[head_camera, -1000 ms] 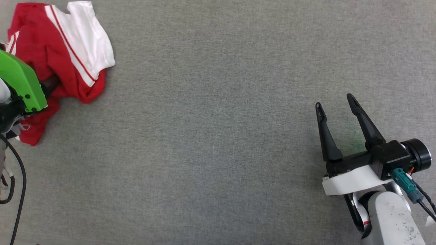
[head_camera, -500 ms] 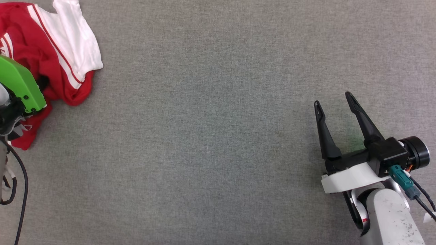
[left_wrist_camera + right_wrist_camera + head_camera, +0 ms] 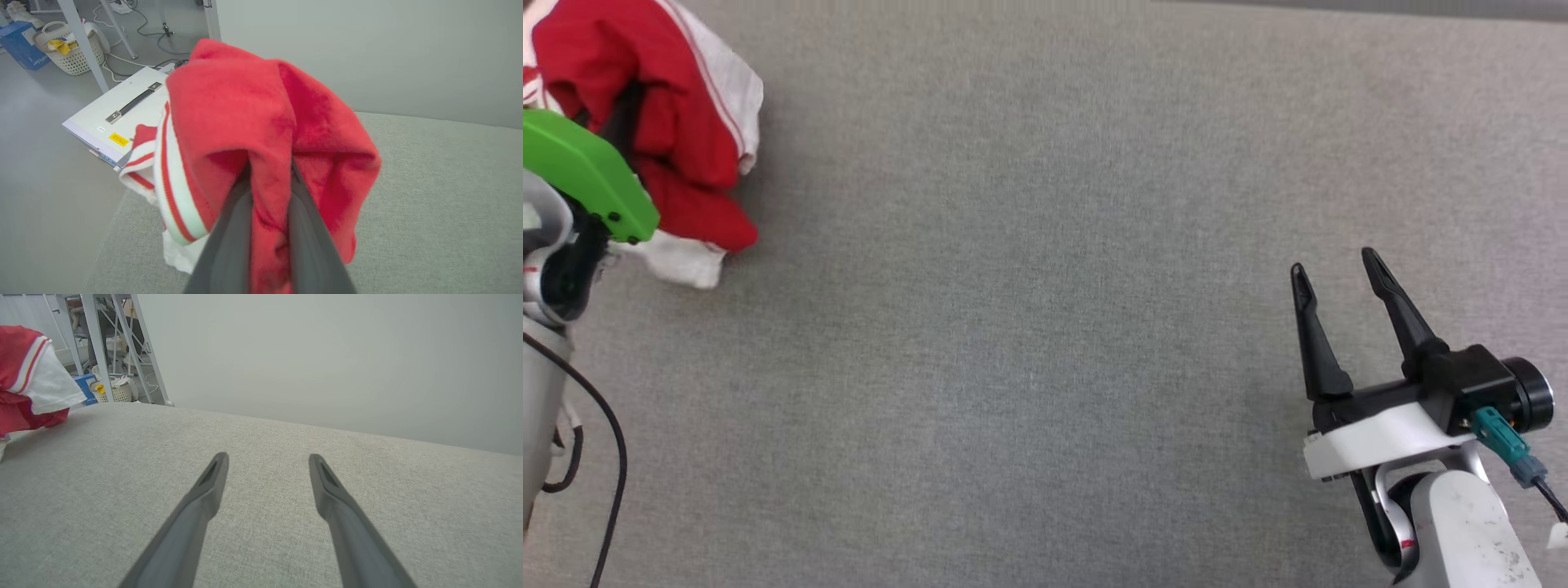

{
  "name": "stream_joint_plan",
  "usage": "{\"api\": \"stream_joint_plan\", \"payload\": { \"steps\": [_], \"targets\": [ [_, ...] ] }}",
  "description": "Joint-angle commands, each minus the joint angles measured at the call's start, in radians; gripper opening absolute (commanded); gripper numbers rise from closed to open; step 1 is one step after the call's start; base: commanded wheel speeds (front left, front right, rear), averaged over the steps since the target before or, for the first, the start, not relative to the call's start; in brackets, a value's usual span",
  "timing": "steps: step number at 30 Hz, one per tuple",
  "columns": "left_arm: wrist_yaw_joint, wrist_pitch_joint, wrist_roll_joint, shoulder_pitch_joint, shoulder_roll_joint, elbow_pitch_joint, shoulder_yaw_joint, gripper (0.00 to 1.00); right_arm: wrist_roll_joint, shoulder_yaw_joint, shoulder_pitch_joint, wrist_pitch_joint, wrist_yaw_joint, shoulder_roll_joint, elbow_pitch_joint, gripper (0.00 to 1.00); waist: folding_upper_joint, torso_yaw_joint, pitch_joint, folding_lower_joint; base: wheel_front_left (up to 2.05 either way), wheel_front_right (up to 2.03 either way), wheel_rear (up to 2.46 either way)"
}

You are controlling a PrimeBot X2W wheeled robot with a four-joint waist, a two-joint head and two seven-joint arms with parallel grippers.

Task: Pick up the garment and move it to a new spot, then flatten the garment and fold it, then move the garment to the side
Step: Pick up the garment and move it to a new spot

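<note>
Two grippers appear at the first step of the task, picking up the garment to carry it to a new spot. The left gripper (image 3: 269,169) has its jaws drawn nearly together on a fold of the red cloth, with the fingertips buried in it. The garment (image 3: 686,139) hangs from them in a bunch at the far left corner of the grey table (image 3: 1045,327). A striped sleeve edge and a white sleeve droop beside the fingers. Whether the lowest white fold touches the table cannot be told. The right gripper (image 3: 1333,263) is over the near right of the table, well apart from the garment, with its jaws spread wide and nothing between them. Flattening, folding and setting aside are judged not yet begun. The next move probably calls for a firm pinch, a carry toward the bare middle of the table, and enough height that the hanging folds neither drag nor catch the table's left edge.
</note>
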Motion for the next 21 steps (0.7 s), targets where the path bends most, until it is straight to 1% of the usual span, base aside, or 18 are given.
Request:
{"api": "stream_joint_plan", "payload": {
  "steps": [1,4,7,11,16,21],
  "targets": [
    [-0.003,-0.025,0.024,0.018,-0.004,-0.025,-0.009,0.00,0.011,-0.010,0.017,-0.009,-0.001,-0.003,0.003,1.00,0.0069,-0.005,-0.089,0.0001,0.00,0.00,0.00],
    [-0.003,-0.046,0.051,0.028,-0.016,-0.086,-0.038,0.00,0.027,-0.032,0.033,-0.009,-0.001,-0.003,0.008,1.00,0.0069,-0.015,-0.129,0.0001,0.00,0.00,0.00],
    [0.000,-0.045,0.078,0.035,-0.036,-0.144,-0.073,0.00,0.036,-0.052,0.040,-0.009,-0.001,-0.003,0.008,1.00,0.0069,-0.028,-0.155,0.0001,0.00,0.00,0.00],
    [0.010,-0.041,0.102,0.041,-0.084,-0.212,-0.120,0.00,0.046,-0.087,0.046,-0.009,-0.001,-0.003,0.005,1.00,0.0069,-0.063,-0.189,0.0001,0.00,0.00,0.00],
    [0.020,-0.041,0.121,0.047,-0.167,-0.255,-0.179,0.00,0.042,-0.138,0.049,-0.009,-0.001,-0.003,0.000,1.00,0.0069,-0.123,-0.204,0.0001,0.00,0.00,0.00],
    [0.027,-0.063,0.147,0.058,-0.268,-0.219,-0.249,0.00,0.023,-0.190,0.040,-0.009,-0.001,-0.003,-0.021,1.00,0.0069,-0.193,-0.186,0.0001,0.00,0.00,0.00]
  ]
}}
